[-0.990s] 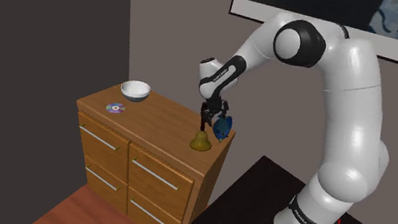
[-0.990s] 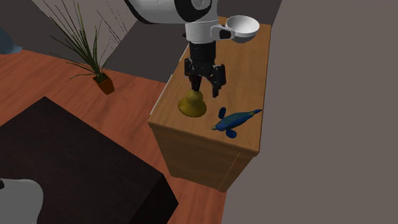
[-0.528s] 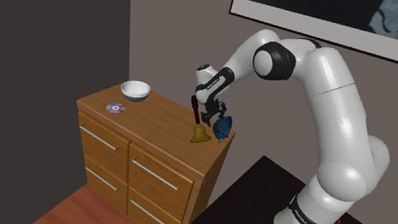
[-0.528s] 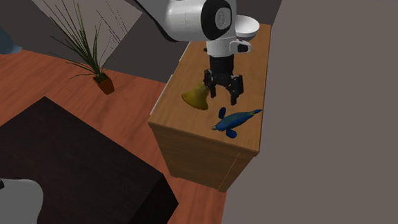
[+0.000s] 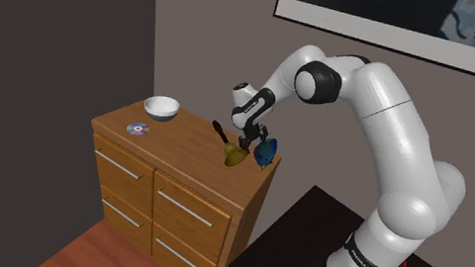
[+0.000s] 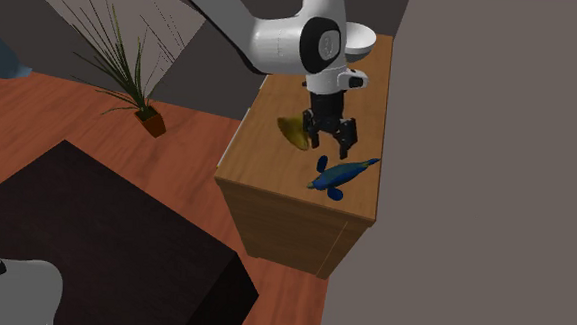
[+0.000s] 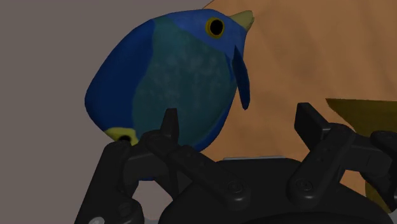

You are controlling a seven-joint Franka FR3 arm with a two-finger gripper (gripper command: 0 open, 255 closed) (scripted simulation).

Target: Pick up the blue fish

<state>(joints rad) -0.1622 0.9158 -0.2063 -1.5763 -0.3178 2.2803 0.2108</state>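
Hovering mid-frame in the second exterior view, the black two-finger gripper gapes wide and empty above the blue, yellow-snouted fish on the wooden drawer chest. A tipped olive-yellow bell lies just left; a white bowl sits higher.

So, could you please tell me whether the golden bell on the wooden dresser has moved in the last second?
Yes: the golden bell has tipped over from upright and slid along the wooden dresser toward the white bowl.
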